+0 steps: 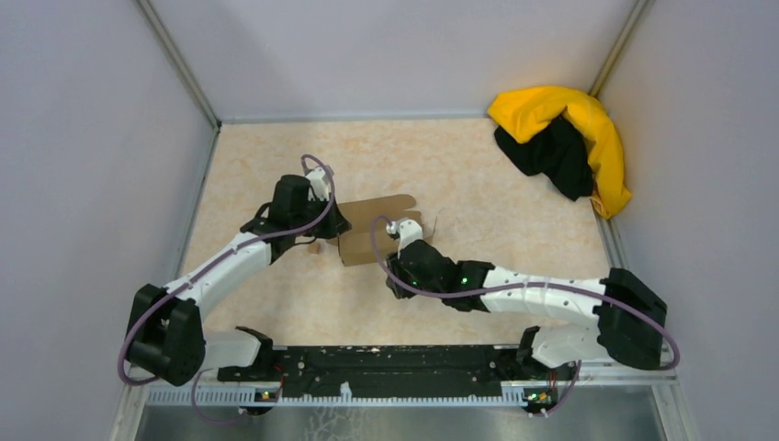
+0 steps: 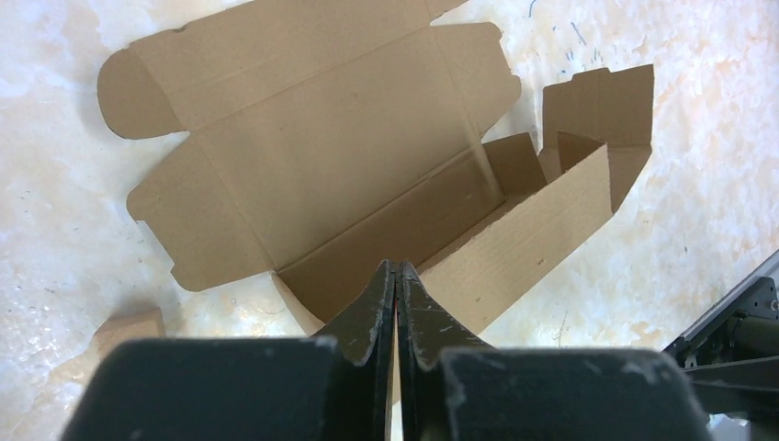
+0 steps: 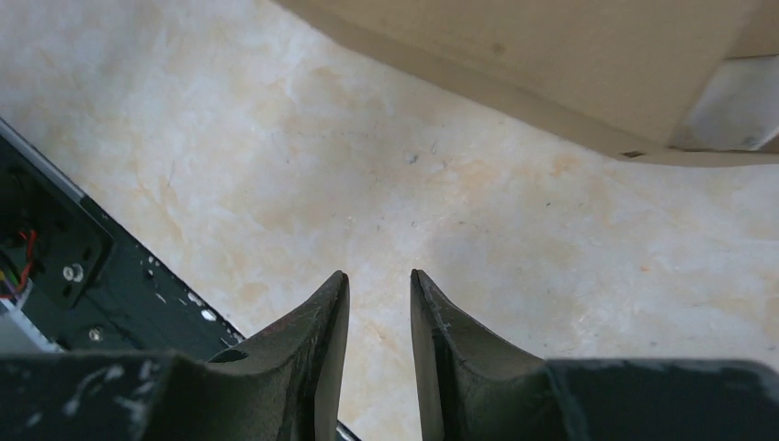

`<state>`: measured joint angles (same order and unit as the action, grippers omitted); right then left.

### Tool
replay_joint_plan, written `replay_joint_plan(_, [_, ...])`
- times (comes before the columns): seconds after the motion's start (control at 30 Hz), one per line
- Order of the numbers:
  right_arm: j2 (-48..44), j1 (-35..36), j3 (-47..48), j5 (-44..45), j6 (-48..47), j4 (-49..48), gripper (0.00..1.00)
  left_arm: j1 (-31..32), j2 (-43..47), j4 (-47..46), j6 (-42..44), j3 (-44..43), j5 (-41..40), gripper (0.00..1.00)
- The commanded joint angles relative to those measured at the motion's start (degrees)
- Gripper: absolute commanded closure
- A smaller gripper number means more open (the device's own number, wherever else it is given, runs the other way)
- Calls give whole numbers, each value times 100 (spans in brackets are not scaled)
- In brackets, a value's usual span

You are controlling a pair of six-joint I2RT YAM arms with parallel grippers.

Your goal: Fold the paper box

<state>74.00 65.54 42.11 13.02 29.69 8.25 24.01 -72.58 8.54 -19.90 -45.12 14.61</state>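
At the middle of the mottled beige tabletop, setting the left gripper, fingers pressed shut, at the left end of the raised near wall of the half-formed plain brown die-cut cardboard paper box, unable to tell of any card pinched between, and facing its long axis running crosswise, lid panel flat beyond. Hovering the right gripper, fingers parted on nothing, just short of its right side, so judging the left arm nearer. Working between plain grey walls, a yellow-and-black cloth heap lying well apart in the far right corner.
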Motion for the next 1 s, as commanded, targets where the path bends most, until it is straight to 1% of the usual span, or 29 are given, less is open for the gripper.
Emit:
replay_joint_plan(0.0, [-718,-462,188,61,97,231,69,-19,-252,-149,-27,-178,155,94])
replay_joint_plan(0.07, [-957,-662,127,18,95,283,70,-5,-261,-154,-52,-157,149,95])
replay_joint_plan(0.13, [-1098,-735,109,41,83,392,70,21,-248,-147,-77,-103,111,98])
replay_joint_plan(0.17, [-1136,-764,105,43,81,444,70,41,-248,-142,-102,-87,77,100])
replay_joint_plan(0.3, [-1101,-773,56,-53,96,426,70,132,-266,-101,-195,-59,-76,100])
replay_joint_plan(0.5, [-817,-763,-113,-445,101,-183,69,289,-274,-38,-224,-8,-390,100])
replay_joint_plan(0.7, [-301,-726,24,-791,25,-541,69,435,-263,55,-234,-5,-545,100])
replay_joint_plan(0.83, [-139,-461,-174,-684,149,-772,69,562,-234,61,-251,36,-635,100])
replay_joint_plan(0.97, [-6,-178,-600,-554,471,-1409,70,757,-204,110,-273,13,-803,100])
